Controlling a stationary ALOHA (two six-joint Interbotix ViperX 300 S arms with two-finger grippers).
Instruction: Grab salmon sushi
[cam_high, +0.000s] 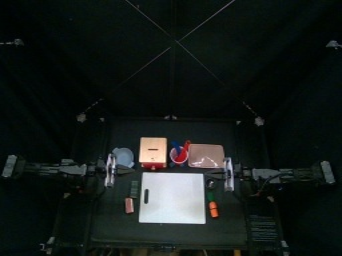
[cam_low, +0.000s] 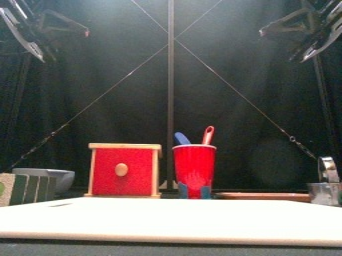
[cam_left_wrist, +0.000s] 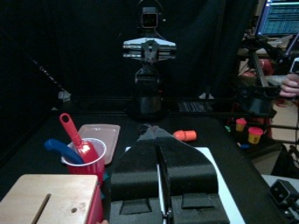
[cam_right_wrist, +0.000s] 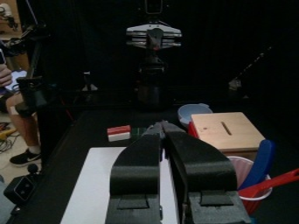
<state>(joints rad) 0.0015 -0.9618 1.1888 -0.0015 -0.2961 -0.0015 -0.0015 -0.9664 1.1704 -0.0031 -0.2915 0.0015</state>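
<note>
The salmon sushi (cam_high: 130, 205) (cam_right_wrist: 119, 133) is a tiny dull pinkish piece with a paler part, lying on the black table just left of the white board (cam_high: 174, 197). A brighter orange-red piece (cam_high: 213, 210) (cam_left_wrist: 184, 136) lies off the board's right edge. My left gripper (cam_high: 107, 170) (cam_left_wrist: 152, 133) hovers at the table's left side, jaws shut and holding nothing. Opposite it, my right gripper (cam_high: 233, 172) (cam_right_wrist: 163, 129) is at the right side, jaws together and also holding nothing. Neither gripper touches the sushi.
Behind the board stand a wooden box with a red front (cam_high: 159, 152) (cam_low: 124, 170), a red cup (cam_high: 178, 155) (cam_low: 195, 170) with utensils in it, a pink tray (cam_high: 207, 156) and a grey bowl (cam_high: 122, 157). A person (cam_right_wrist: 17, 96) sits beyond the curtains.
</note>
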